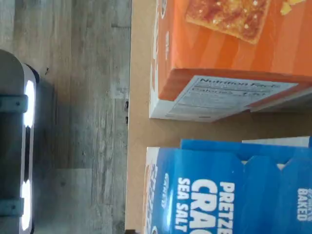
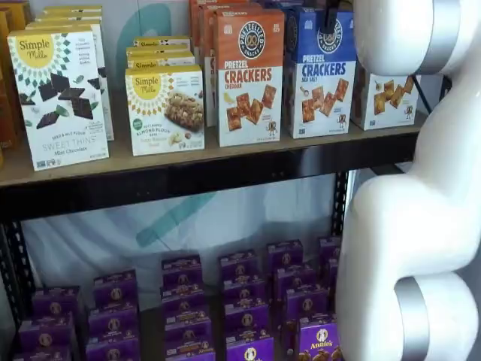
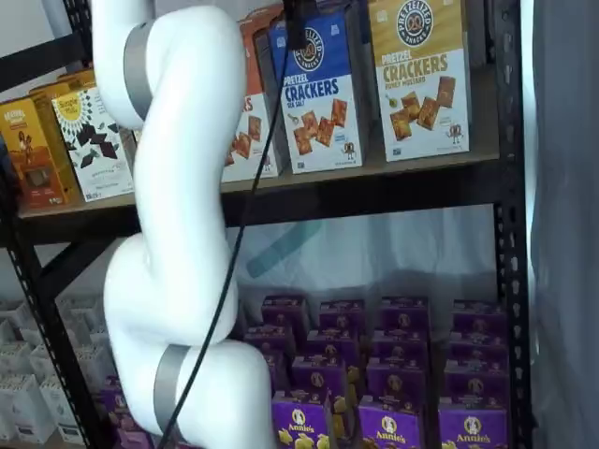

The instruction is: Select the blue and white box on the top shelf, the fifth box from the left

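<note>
1. My white arm (image 2: pixel 409 226) fills one side of both shelf views, standing between the cameras and a black metal rack against a pale wall.
2. The top shelf (image 2: pixel 188 177), a tan board with a thick black front rail, runs below my claw; in the wrist view its bare tan surface ends at an edge over a grey wood-plank floor (image 1: pixel 73 97).
3. On the lower level, well below my claw, stand rows of small purple boxes (image 3: pixel 393 374).
4. The blue and white box (image 2: pixel 322 71) stands upright on the top shelf directly beneath my claw, between the orange-topped Cheddar box (image 2: pixel 249 75) and the yellow-topped cracker box (image 3: pixel 418 75).
5. My claw (image 2: pixel 331 16) hangs at the top edge just above that box; only a dark finger shows, so I cannot tell whether it is spread or pressed together.
</note>
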### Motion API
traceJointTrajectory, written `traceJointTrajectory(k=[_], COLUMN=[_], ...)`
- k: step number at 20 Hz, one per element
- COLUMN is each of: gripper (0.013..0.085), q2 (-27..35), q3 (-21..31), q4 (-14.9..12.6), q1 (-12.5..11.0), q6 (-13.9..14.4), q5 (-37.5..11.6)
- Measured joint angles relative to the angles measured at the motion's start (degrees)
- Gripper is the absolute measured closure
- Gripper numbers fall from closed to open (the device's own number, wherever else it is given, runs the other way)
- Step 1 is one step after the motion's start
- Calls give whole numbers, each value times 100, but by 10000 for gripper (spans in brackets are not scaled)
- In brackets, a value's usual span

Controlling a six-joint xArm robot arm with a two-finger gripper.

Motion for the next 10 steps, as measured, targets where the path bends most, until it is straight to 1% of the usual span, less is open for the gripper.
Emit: traceJointTrajectory(k=[3,6,7,8,10], gripper=[130,250,250,290,290], q2=[-12,-26,-27,-28,-35], q3=[-5,4,2,-2,3], q4=[-10,-26,-22,-12,-12], q1=[-3,1,-1,-7,-7], q6=[-6,-10,-10,-10,-10], q5=[4,7,12,19,19])
